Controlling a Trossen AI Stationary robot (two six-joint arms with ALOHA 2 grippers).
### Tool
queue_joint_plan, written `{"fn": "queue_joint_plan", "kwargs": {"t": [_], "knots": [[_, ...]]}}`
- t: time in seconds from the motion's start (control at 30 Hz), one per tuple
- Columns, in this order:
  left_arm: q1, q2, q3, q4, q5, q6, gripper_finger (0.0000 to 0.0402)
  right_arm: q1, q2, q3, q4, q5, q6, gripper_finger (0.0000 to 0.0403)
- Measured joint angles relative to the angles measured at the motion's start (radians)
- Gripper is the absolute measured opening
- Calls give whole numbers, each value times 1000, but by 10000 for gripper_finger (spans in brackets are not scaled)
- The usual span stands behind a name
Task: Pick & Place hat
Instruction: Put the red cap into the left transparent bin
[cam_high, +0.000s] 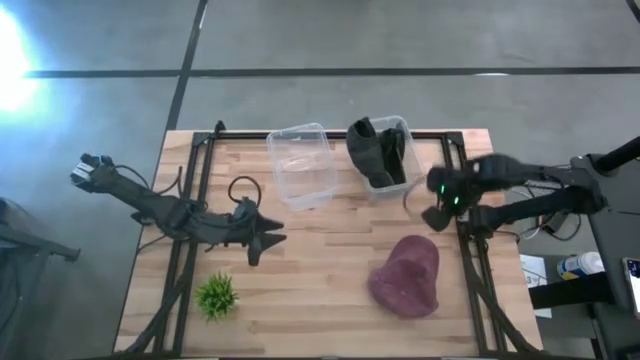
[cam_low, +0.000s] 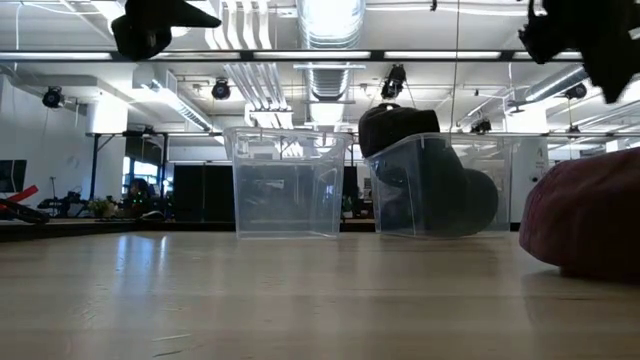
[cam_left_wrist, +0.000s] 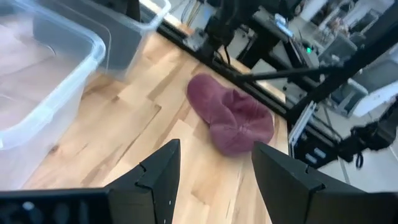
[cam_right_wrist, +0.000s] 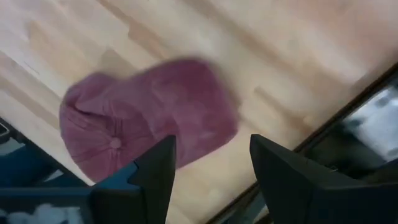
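Observation:
A maroon cap lies crown up on the wooden table, right of centre and near the near edge; it also shows as cap and cap. A dark hat sits in the right-hand clear bin, partly sticking out over its rim. My right gripper hovers open above the table, just far-right of the maroon cap, touching nothing. My left gripper hangs open over the table's left half, well away from the cap.
An empty clear bin stands beside the bin with the dark hat, at the table's far side. A small green plant sits near the near-left corner. Black frame rails run along the table's sides. Bare wood lies between the grippers.

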Motion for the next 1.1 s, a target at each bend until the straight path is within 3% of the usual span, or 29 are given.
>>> {"fn": "queue_joint_plan", "kwargs": {"t": [0.27,0.47,0.83,0.97,1.1], "knots": [[0,0,0,-70,13,-10,193,399,56,-233,455,-76,450,201],[0,0,0,-97,29,-10,193,553,202,-277,802,-71,649,201],[0,-1,0,-100,28,2,193,541,625,-228,1237,-56,593,201],[0,-1,0,-98,26,0,193,495,725,-175,1285,125,564,201],[0,1,0,-97,22,-8,193,441,747,-98,1284,342,535,201]]}}
